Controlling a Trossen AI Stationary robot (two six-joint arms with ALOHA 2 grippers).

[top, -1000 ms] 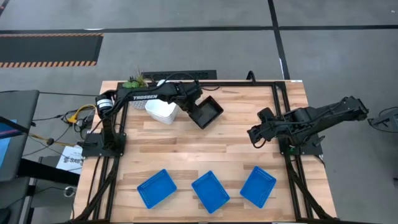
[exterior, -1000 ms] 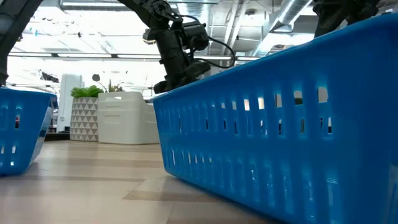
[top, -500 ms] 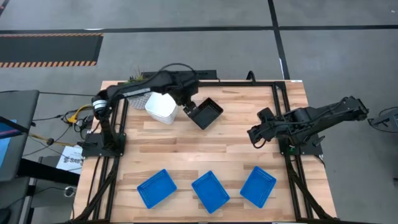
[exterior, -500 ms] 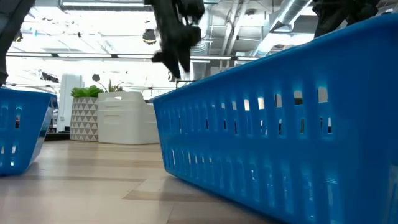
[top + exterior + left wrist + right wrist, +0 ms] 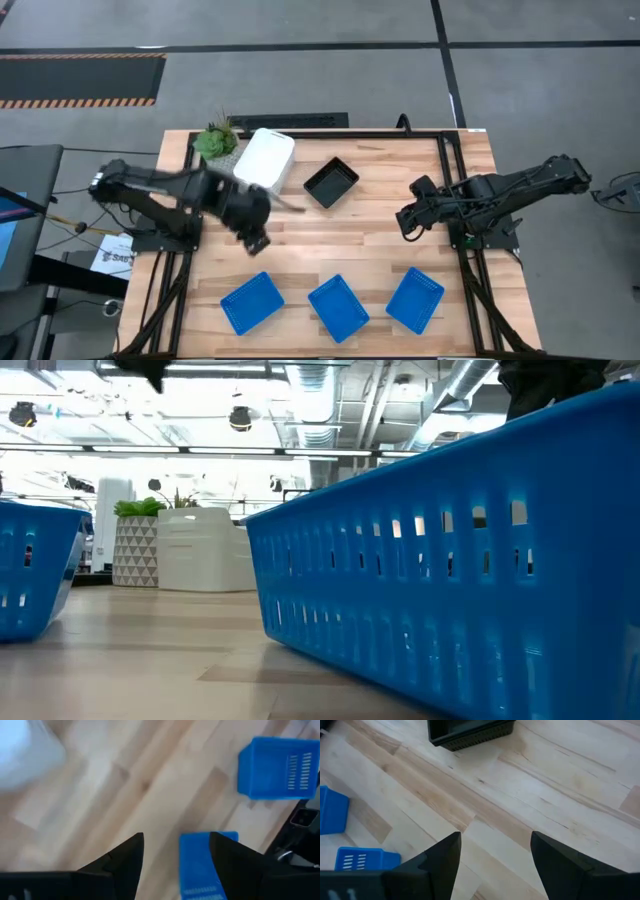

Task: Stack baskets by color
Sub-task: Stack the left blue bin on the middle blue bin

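- Left end effector (image 5: 252, 238) hangs open and empty over the table (image 5: 380, 250), left of centre.
- Right end effector (image 5: 405, 222) waits open at the right side.
- White basket stack (image 5: 266, 158) and black basket stack (image 5: 331, 181) sit far side, just apart.
- Three blue baskets (image 5: 337, 306) line the near edge, unstacked.

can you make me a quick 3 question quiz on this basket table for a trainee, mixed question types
1. How many blue baskets sit separately along the near edge of the table, seen from above?
2. True or false: the left gripper is shut on a black basket.
3. Which thing stands beside the potted plant? A) blue basket B) white basket stack C) right gripper

Key
1. Three: left, middle, right.
2. False. Its fingers are open and empty above bare wood; the black basket stack sits alone.
3. B, the white basket stack. The right gripper waits open at the right side.
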